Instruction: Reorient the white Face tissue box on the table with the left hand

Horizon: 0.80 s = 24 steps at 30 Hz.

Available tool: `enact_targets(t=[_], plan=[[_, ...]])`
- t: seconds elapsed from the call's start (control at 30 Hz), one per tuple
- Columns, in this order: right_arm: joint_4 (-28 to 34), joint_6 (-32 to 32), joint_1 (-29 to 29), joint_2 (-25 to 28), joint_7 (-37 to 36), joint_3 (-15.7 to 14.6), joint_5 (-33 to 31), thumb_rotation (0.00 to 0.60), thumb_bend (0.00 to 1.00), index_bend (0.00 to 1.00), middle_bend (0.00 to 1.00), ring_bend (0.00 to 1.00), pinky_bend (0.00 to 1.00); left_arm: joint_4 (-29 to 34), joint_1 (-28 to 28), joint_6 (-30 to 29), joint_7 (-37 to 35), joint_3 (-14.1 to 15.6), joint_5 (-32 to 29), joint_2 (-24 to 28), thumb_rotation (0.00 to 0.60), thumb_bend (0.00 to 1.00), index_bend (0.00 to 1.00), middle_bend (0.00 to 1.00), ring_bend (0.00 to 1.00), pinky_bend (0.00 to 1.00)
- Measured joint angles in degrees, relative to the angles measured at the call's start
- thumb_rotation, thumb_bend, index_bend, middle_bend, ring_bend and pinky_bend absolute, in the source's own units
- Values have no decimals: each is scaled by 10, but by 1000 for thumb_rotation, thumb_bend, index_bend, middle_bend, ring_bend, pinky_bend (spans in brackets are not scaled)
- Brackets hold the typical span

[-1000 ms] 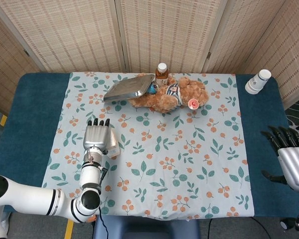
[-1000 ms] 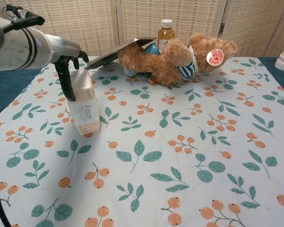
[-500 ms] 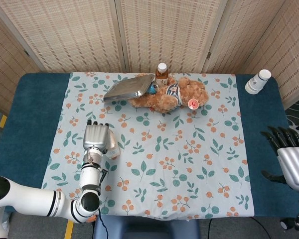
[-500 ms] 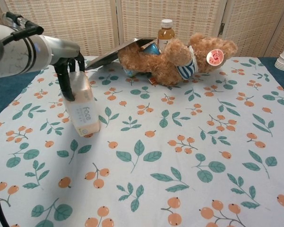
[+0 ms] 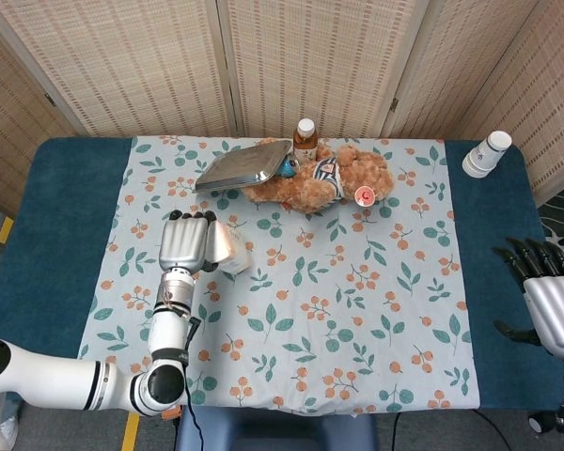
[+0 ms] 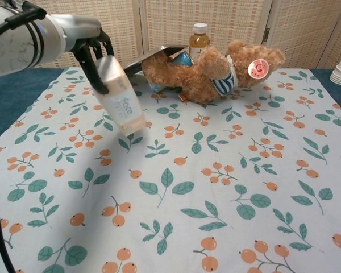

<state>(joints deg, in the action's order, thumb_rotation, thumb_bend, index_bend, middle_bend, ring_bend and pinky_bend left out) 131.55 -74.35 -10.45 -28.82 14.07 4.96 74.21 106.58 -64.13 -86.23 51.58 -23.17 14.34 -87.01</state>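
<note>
Our left hand [image 6: 94,51] grips the white Face tissue box [image 6: 120,101] by its upper end, fingers wrapped over the top. A second ago the box stood upright beneath the hand with its base on the surface [image 6: 227,187]; now we have lifted it clear and swung its lower end out, so it hangs tilted, printed face toward the chest camera. From the head view it seems fully off the cloth, though we cannot be certain. That puts us mid-reorientation, with the set-down still to come. Beyond the hand lie the metal tray [image 5: 243,165], teddy bear [image 5: 329,178] and bottle [image 5: 305,136]. Far across, our right hand [image 5: 545,291] rests open-fingered and empty.
</note>
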Motion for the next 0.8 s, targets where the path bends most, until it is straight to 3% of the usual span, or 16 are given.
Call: enact_targets(t=[0.37,0.43,0.6,0.8], plan=[[-2,6,-4,-4,6,0,-8,600,118,138,46,0,0,-43,108,2,-319,3,226,-23,600,199,460,576,329,170],[-2,8,-5,-7,10,-1,-8,600,118,138,46,0,0,-58,129,2,-368,7,244,-32,600,192,450,571,328,173],[-1,10,-8,-15,26,-1,-17,600,118,138,46,0,0,-141,192,2,-519,30,282,-86,600,180,411,532,296,153],[-4,11,-12,-20,34,0,-29,600,118,138,46,0,0,-264,254,23,-625,54,357,-161,600,170,384,505,268,139]])
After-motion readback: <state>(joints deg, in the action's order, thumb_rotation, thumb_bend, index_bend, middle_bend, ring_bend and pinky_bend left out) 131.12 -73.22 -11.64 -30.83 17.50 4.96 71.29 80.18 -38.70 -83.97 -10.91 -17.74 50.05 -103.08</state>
